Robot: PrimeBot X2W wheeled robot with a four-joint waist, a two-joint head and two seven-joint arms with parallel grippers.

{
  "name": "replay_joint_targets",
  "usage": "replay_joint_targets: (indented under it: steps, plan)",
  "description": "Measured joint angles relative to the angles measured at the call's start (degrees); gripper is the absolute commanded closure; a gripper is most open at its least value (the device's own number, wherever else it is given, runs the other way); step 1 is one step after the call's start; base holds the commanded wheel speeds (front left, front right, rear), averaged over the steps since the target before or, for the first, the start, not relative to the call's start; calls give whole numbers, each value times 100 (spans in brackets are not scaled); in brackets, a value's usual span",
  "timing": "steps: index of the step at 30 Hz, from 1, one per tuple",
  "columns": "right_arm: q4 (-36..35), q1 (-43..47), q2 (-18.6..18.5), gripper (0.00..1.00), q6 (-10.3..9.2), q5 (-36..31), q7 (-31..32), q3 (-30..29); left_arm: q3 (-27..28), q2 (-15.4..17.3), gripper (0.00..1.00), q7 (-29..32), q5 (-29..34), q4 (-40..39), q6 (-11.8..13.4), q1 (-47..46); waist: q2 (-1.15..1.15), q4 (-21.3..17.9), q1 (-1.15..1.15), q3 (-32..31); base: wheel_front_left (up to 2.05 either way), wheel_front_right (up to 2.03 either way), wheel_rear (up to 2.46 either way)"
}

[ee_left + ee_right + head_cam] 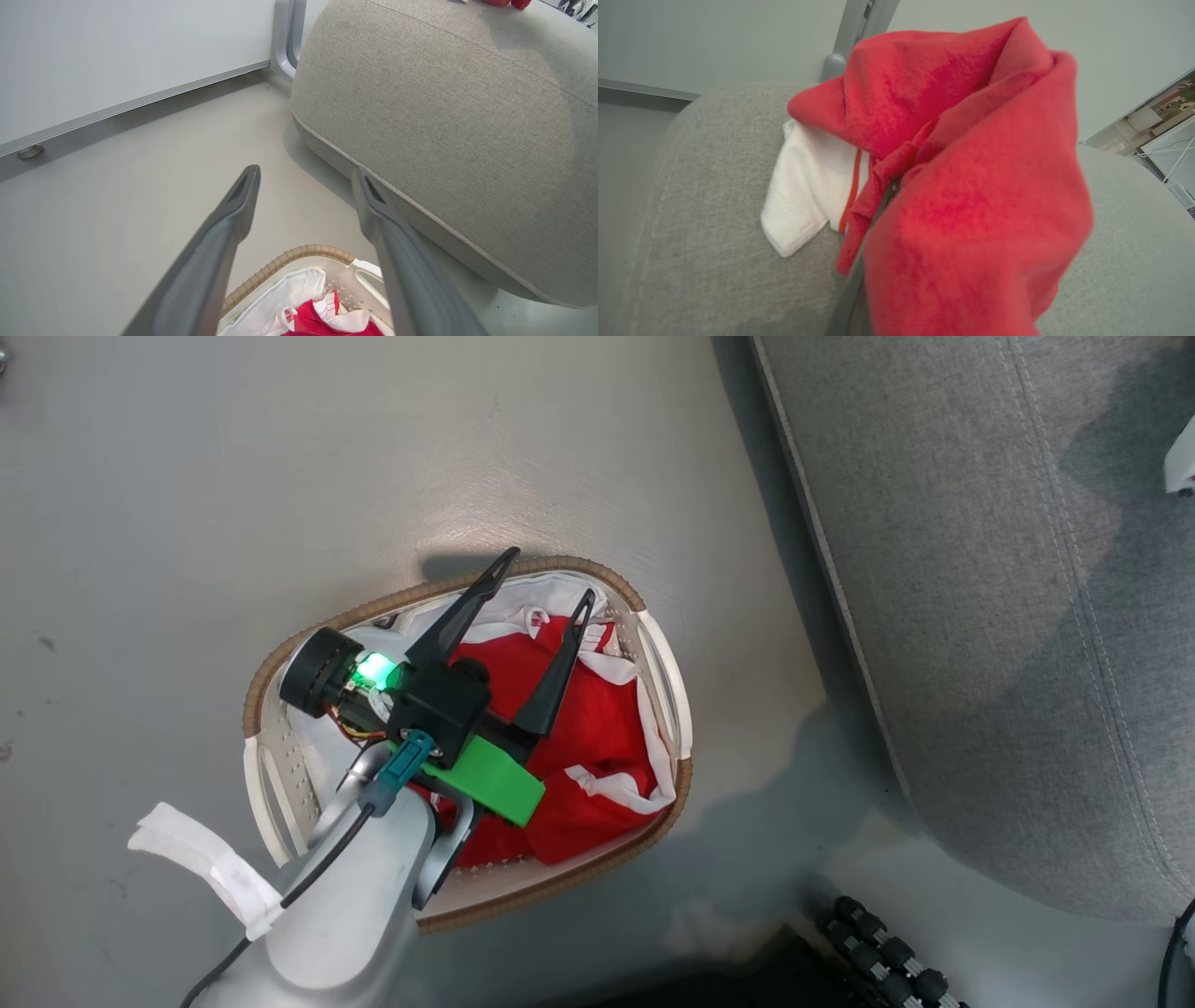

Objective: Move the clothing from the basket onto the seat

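Left claw (550, 574): jaws fully spread, nothing in them. It hangs over the upper half of the basket (280, 775), tips pointing to the frame's upper right. The far tip sits over the brown rim, the near one over the red garment (597, 737).

That garment lies bunched in the basket's right half, centre frame, white trim showing at its edges. White liner (551, 586) rides up along the top rim.

Right claw (893, 185): clamped tight, with the second red garment (971, 186) wrapped over it. A white-trimmed end of that piece rests on the seat (714, 233).

The step, as I read it, is laying the right claw's garment on the seat and letting go. For picking up the basket garment after that:
- Pull the left claw back toward frame centre before descending, or the far finger may land on the rim or liner.
- Aim for the thickest red fold and sink both fingers in before closing.
- Lift straight up until the cloth clears the rim; the light basket could drag.
- Then swing right toward the seat (980, 616).
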Motion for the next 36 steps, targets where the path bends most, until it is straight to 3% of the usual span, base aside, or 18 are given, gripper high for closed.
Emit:
replay_joint_targets:
  steps: [1,2,5,21,36]
  plan:
    - [-34,65,48,100,-1,-30,0,1,-5,-9,0,0,5,10,0,0,0,20,0,8,0,0,0]
    - [-76,137,86,93,-1,-44,0,13,-7,-18,0,0,5,14,0,-1,0,27,0,6,0,0,0]
    - [-296,420,226,0,0,-92,0,13,15,-44,0,0,4,16,0,0,0,16,0,-42,0,0,0]
    - [-1447,1956,380,0,0,-133,0,221,255,-309,0,0,-152,99,-1,296,0,-51,-1,-900,0,0,0]
    - [-1611,2420,269,0,-1,58,0,703,1084,-532,0,0,-414,100,-4,962,0,238,-1,-2247,0,0,0]
